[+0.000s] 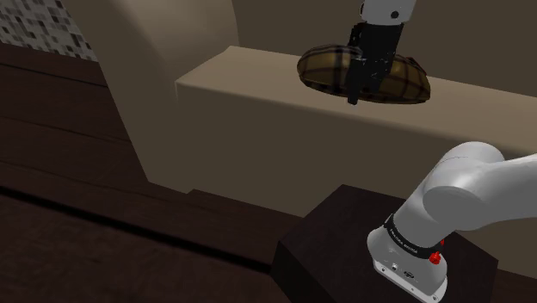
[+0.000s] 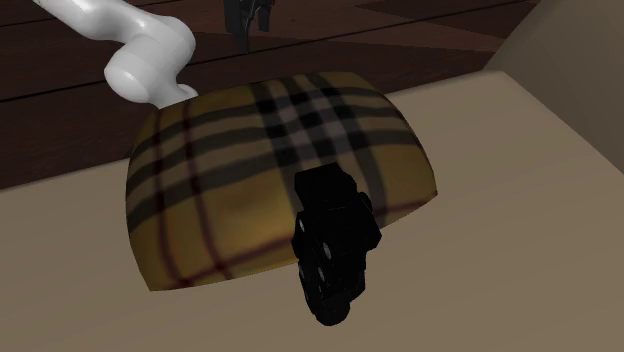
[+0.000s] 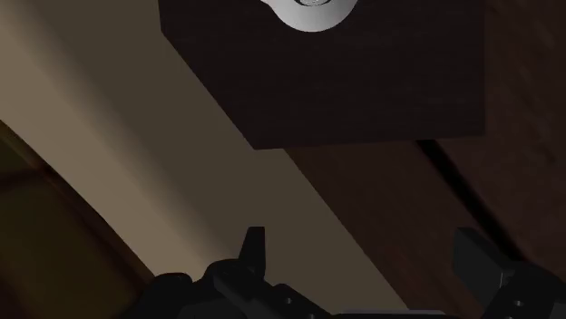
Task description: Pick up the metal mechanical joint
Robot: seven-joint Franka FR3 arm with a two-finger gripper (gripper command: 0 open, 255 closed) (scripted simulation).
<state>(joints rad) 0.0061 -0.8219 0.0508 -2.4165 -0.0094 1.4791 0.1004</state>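
Two fingers (image 3: 478, 256) spread wide: gripper (image 1: 364, 93) released, clasping nothing. Black joint (image 2: 335, 248) sits on beige ledge (image 2: 520, 200) by plaid cap (image 2: 230, 190); touching or not, cannot tell. It looks to lie apart from the jaws, cap in between. Step: reach, grasp not begun. Next: carry jaws past the cap, straddle the joint's narrow body, drop, clench.

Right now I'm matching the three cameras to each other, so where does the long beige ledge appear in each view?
Shoulder view: the long beige ledge crosses the middle toward the right edge.
Second exterior view: the ledge covers the right side and bottom.
Wrist view: the ledge is a diagonal band beside the dark box stand.
Shared landmark: the white robot arm.
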